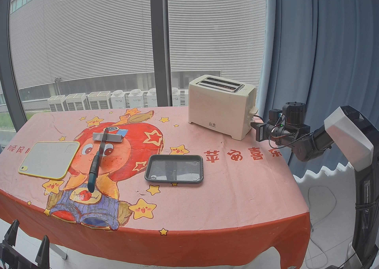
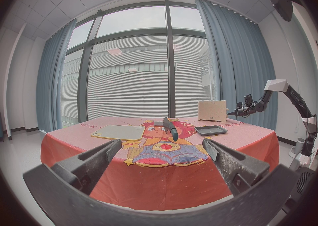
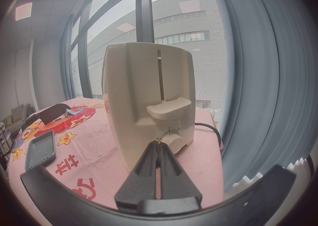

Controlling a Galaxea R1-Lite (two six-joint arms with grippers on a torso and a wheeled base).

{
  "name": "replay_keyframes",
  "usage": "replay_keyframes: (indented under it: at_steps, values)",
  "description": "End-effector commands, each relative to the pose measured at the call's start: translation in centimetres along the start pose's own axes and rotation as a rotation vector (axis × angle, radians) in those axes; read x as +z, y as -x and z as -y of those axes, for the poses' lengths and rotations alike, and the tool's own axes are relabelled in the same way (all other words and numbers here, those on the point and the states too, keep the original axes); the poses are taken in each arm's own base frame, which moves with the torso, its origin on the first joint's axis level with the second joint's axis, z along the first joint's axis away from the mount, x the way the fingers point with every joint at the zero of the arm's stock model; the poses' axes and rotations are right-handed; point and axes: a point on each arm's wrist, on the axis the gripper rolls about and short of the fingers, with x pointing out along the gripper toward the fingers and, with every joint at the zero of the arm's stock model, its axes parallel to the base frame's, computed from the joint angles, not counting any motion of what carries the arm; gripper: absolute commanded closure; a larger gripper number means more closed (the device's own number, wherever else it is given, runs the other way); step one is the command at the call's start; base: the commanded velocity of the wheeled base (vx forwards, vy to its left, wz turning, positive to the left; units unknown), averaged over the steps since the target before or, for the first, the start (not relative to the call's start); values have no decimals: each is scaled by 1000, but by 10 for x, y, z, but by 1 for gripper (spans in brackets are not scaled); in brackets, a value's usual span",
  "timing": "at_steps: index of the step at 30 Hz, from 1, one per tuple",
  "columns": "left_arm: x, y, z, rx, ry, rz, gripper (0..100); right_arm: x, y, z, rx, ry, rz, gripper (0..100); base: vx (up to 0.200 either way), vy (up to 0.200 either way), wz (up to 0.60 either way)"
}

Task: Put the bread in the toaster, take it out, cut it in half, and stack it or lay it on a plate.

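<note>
There is one toaster (image 3: 145,94), cream-white, with two slots (image 1: 219,84) on its top. What is inside the slots I cannot tell. It stands directly in front of the right gripper (image 3: 158,145), with its narrow end turned toward it. On this end there is one lever (image 3: 169,107), sitting at the low end of its track, and one round dial (image 3: 171,140) below it.

The right gripper has its two fingers pressed together with no gap, and it holds nothing. The tips are just under the lever and right at the dial. If they touch the dial, I cannot tell.

On the table (image 1: 244,198) there is one plate (image 1: 174,168), a dark rectangular tray. It lies to the left of the right gripper and closer to the robot. Farther left lies one knife (image 1: 96,161), on edge in a small holder, with its dark handle toward the robot and its wide blade away. Beyond the knife is one pale cutting board (image 1: 49,159), the thing farthest from this gripper.

The left gripper (image 2: 162,147) is spread wide and holds nothing. It is in front of the near edge of the table, well apart from all things. The cutting board and the knife are ahead of it, and the plate and the toaster are ahead to its right.
</note>
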Motion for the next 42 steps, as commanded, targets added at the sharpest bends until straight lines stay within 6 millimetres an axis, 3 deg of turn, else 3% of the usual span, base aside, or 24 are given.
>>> replay_keyframes:
  at_steps: [1, 42]
  values:
    - [-5, 0, 0, 0, -1, -5, 0, -1, -1, 0, 1, 0, -2, 100, 0, 0, 0]
    - [-5, 0, 0, 0, -1, -5, 0, -19, -5, 0, -1, -9, -44, 100, 0, 0, 0]
